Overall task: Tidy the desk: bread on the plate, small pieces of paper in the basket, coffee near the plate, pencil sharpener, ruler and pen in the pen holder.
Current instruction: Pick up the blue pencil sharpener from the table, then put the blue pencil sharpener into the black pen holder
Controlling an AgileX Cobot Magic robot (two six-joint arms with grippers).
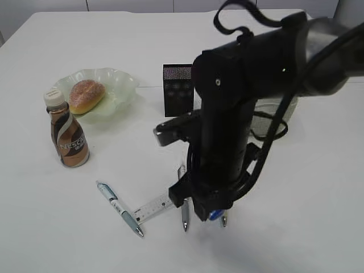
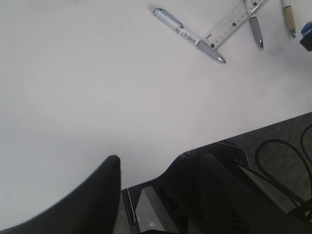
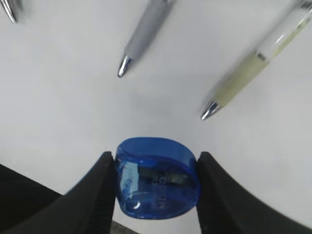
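My right gripper (image 3: 155,163) is shut on the blue pencil sharpener (image 3: 157,176), one finger on each side. It hangs low over the table's front (image 1: 208,214), and the sharpener (image 1: 215,215) is clear of the table. A grey pen (image 3: 141,36) and a clear yellowish pen (image 3: 248,73) lie just beyond it. A blue pen (image 1: 119,208) and the ruler (image 1: 152,209) lie to the left. The bread (image 1: 86,95) rests on the green plate (image 1: 122,79), and the coffee bottle (image 1: 67,136) stands beside it. My left gripper (image 2: 158,165) is open and empty at the table's edge. No small pieces of paper show.
The black pen holder (image 1: 177,90) stands at the back middle, partly behind the right arm. A basket (image 1: 274,120) shows behind that arm on the right. The left wrist view looks along bare table toward the blue pen (image 2: 187,35) and ruler (image 2: 229,22).
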